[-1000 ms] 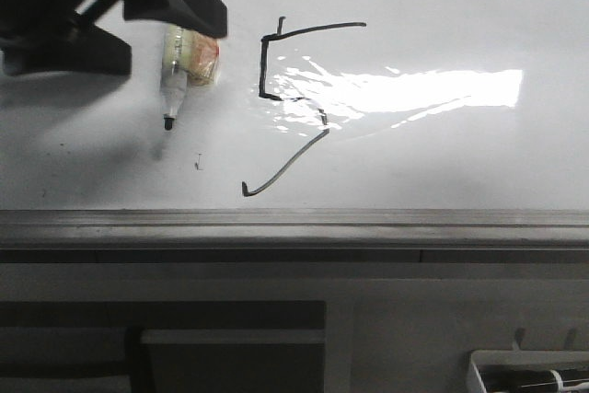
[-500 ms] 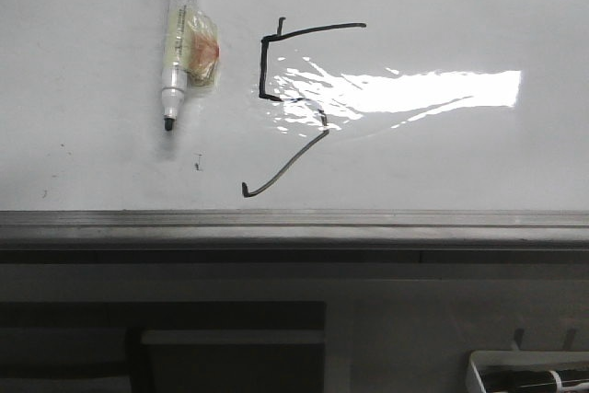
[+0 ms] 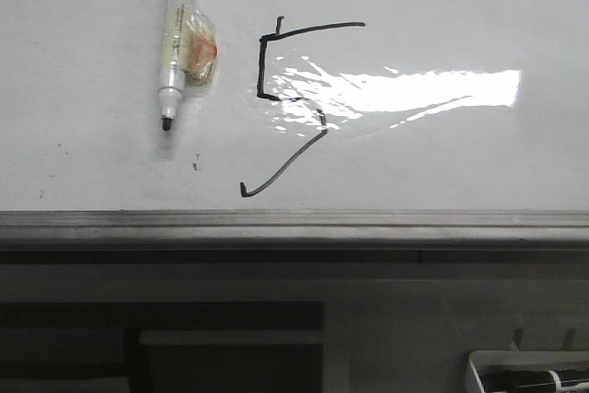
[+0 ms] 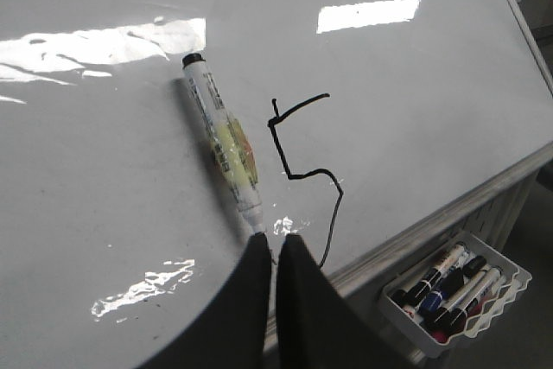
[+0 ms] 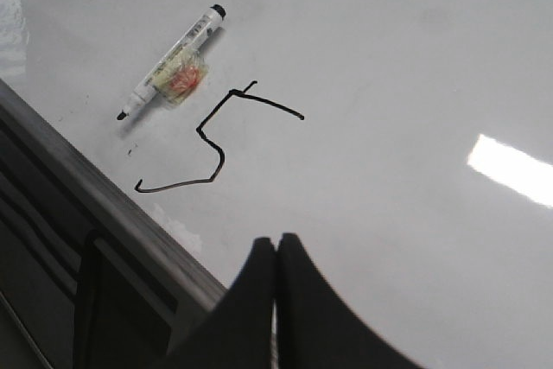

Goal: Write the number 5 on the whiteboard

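A marker [image 3: 175,41] is seen lying flat on the whiteboard [image 3: 442,163] at the far left of the front view, its black cap end at 12 o'clock and its bare dark tip at 6 o'clock. A yellowish, crumpled wrap with an orange patch is stuck round its white barrel.

Just to the right of it, at 3 o'clock from the marker and apart from it, the number 5 [image 3: 285,103] is drawn in thin black line: a top bar, a short vertical, a small step and a long slanted tail hooked at the bottom. Part of the middle stroke is washed out by a bright glare band.

In the left wrist view, the left gripper [image 4: 275,252] is shown with its dark, smooth, tapered fingers pressed together and holding nothing; the marker [image 4: 223,140] tip lies just past them, and the number 5 [image 4: 302,170] sits beside it. In the right wrist view, the right gripper [image 5: 276,257] is likewise closed and empty, well apart from the number 5 [image 5: 212,140] and the marker [image 5: 171,73]. Nothing is seen between the fingers and the figure.

A grey metal edge strip [image 3: 294,223] is seen bounding the glossy board. A white tray [image 4: 454,291] of markers is hung below that edge.
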Motion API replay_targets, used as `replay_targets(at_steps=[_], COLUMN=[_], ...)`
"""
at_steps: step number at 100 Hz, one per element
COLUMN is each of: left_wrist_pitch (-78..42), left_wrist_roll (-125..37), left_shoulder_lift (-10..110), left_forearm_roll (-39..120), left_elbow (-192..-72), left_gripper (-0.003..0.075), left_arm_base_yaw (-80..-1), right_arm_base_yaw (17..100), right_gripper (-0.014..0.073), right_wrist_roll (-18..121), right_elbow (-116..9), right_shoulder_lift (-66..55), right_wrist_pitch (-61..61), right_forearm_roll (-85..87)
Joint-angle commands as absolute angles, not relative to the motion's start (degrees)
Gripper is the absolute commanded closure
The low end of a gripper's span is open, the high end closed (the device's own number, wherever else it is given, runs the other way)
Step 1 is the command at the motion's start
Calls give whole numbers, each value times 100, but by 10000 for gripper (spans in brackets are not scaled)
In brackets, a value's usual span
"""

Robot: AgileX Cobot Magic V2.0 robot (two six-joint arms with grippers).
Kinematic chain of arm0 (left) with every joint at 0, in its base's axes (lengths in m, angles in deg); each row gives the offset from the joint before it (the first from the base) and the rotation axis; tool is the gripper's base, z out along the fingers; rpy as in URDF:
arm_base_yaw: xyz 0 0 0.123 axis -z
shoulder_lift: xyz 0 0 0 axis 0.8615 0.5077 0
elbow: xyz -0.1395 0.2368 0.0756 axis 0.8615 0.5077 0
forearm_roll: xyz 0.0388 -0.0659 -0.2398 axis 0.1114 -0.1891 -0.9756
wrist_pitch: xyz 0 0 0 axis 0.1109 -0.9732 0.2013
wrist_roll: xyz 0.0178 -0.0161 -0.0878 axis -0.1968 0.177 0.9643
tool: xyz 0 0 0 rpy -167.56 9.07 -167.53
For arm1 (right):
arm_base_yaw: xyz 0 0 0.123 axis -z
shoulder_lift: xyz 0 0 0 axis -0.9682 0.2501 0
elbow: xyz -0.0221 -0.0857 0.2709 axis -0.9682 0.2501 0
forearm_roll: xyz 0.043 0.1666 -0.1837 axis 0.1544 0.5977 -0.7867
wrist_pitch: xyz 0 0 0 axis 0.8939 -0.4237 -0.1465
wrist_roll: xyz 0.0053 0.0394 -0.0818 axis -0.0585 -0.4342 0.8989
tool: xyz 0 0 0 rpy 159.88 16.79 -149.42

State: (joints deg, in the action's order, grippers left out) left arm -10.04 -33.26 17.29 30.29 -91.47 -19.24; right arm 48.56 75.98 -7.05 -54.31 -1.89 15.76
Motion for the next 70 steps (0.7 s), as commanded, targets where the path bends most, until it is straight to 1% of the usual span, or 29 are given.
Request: replay_targets(at_steps=[1, 16, 29, 33, 42, 50, 61, 70], left_wrist_pitch=[-633, -613, -78, 92, 625, 1015, 974, 617], left_wrist_roll=[-3343, -3343, -3353, -3389, -3182, -2345, -1082, -455], left_shoulder_lift=[1747, 1747, 1596, 1556, 1346, 1007, 452, -93], left_forearm_roll=[2949, 2949, 3009, 3241, 4067, 4861, 5897, 6372], left_elbow=[-9240, -9141, -8898, -8799, -8436, -8067, -7621, -7400], left_gripper=[741, 741, 741, 741, 741, 741, 741, 741], left_arm_base_yaw=[-1928, -1928, -1975, -2055, -2402, -2906, -3568, -3975], right_arm_base_yaw=[4898, 4898, 4898, 4898, 4898, 4898, 4898, 4898], right_gripper=[655, 655, 655, 655, 655, 655, 655, 655], right_wrist_roll=[7580, 7580, 7580, 7580, 7580, 7580, 7580, 7580], right_elbow=[-846, -846, -846, -846, -846, -846, -846, -846], right_shoulder_lift=[-5386, -5386, -5386, -5386, -5386, -5386, -5386, -5386], right_wrist_pitch=[257, 257, 257, 257, 257, 257, 257, 257], right_forearm_roll=[1602, 1602, 1602, 1602, 1602, 1602, 1602, 1602])
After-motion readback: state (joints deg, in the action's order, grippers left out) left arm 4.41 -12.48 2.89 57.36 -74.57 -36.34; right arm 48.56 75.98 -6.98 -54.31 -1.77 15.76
